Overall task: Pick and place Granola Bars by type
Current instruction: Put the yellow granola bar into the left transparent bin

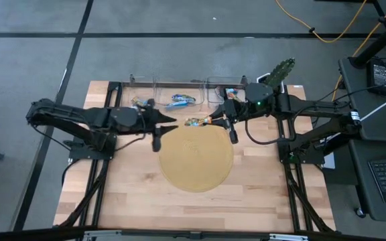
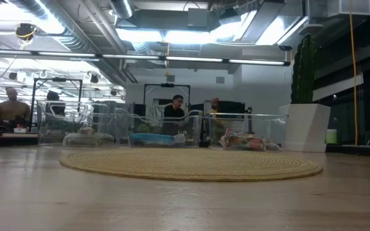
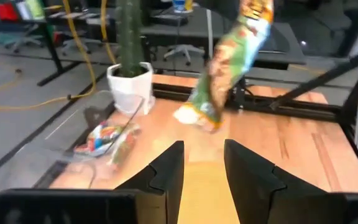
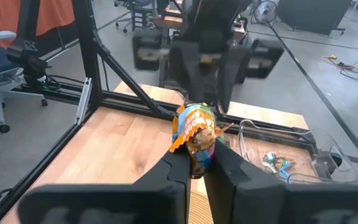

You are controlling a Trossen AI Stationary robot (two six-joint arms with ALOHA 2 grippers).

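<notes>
**Carrying a multicoloured bar to its bin**

The right claw [image 4: 199,163] is clenched on a multicoloured granola bar [image 4: 196,134], held in the air over the far edge of the round mat [image 1: 196,159]. Judged from here, keep the pinch firm and carry it level to the bin of like wrappers [image 1: 221,92] before releasing. The left claw [image 3: 202,163] waits released, facing it. Only the high view shows blue bars [image 1: 179,102] in the middle bin; the low view shows neither claw.

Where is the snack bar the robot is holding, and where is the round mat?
Snack bar [image 4: 196,134], right wrist view, middle of its wrapper.
Round mat [image 1: 196,161], high view, bare centre.
</notes>
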